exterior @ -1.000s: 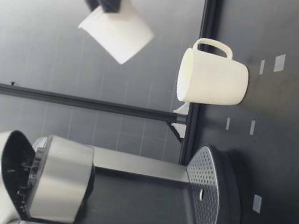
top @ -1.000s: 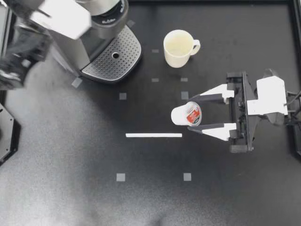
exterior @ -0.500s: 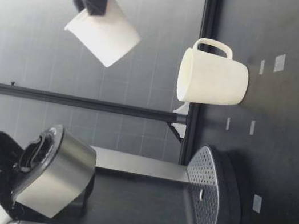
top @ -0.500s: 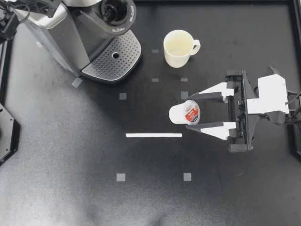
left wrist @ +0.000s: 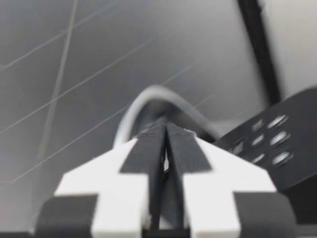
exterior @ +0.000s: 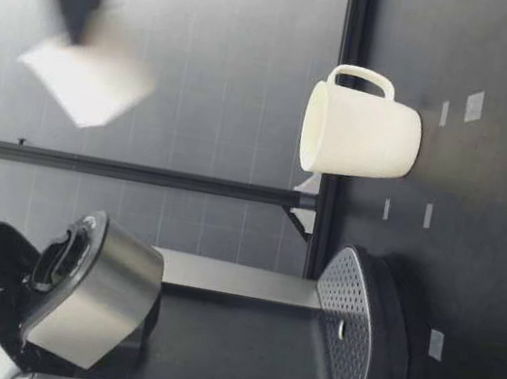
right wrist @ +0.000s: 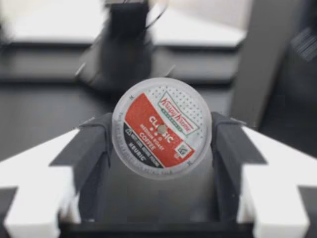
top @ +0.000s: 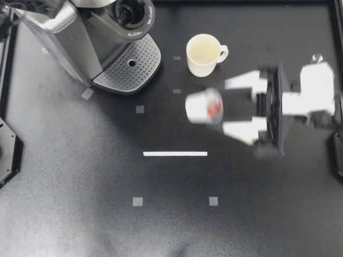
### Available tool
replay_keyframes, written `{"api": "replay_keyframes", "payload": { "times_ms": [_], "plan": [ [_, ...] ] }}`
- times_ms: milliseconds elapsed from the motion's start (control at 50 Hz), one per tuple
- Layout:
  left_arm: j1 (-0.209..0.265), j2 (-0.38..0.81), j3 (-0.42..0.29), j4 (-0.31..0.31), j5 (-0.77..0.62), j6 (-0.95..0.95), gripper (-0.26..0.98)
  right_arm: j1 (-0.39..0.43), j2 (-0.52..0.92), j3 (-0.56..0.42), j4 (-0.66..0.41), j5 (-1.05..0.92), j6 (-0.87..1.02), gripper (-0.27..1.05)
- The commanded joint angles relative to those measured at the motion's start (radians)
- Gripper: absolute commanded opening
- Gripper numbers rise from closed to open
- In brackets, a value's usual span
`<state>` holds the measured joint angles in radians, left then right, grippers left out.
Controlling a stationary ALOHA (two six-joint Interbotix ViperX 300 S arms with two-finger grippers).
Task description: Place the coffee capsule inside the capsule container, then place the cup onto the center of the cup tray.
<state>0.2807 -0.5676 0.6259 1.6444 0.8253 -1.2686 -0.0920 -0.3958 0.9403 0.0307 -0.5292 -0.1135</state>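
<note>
My right gripper (top: 225, 106) is shut on the coffee capsule (top: 202, 105), a white pod with a red-labelled foil lid, held high over the table just in front of the cream cup (top: 203, 53). In the right wrist view the capsule (right wrist: 161, 126) sits between both fingers, foil toward the camera. The low view shows the capsule (exterior: 86, 81) well above the cup (exterior: 361, 135). The coffee machine's lid is open, showing the capsule container (top: 131, 12). Its perforated cup tray (top: 131, 64) is bare. My left gripper (left wrist: 166, 139) is shut on nothing, fingers pressed together.
The silver coffee machine (top: 80, 37) fills the back left corner, with its raised lid (exterior: 89, 288) tilted back. A white tape strip (top: 174, 153) and small grey squares mark the black table. A black frame runs along the table's edges.
My right gripper has risen and moved toward the machine with the capsule. The left arm left the machine's lid, which swung open and stays open.
</note>
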Motion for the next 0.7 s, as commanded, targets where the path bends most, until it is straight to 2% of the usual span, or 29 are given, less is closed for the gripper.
{"api": "replay_keyframes", "payload": {
  "times_ms": [0, 160, 340, 680],
  "plan": [
    [0.005, -0.046, -0.006, 0.014, -0.069, -0.034, 0.12, -0.044, -0.009, -0.061, -0.002, -0.026, -0.002, 0.47],
    [0.005, -0.123, 0.020, 0.038, -0.181, -0.100, 0.12, -0.129, 0.025, -0.143, -0.003, -0.031, -0.002, 0.47],
    [0.003, -0.179, 0.061, 0.055, -0.213, -0.135, 0.12, -0.207, 0.092, -0.242, -0.020, -0.011, -0.005, 0.47],
    [0.003, -0.202, 0.091, 0.055, -0.207, -0.140, 0.12, -0.227, 0.258, -0.472, -0.043, 0.173, -0.067, 0.47]
  ]
}}
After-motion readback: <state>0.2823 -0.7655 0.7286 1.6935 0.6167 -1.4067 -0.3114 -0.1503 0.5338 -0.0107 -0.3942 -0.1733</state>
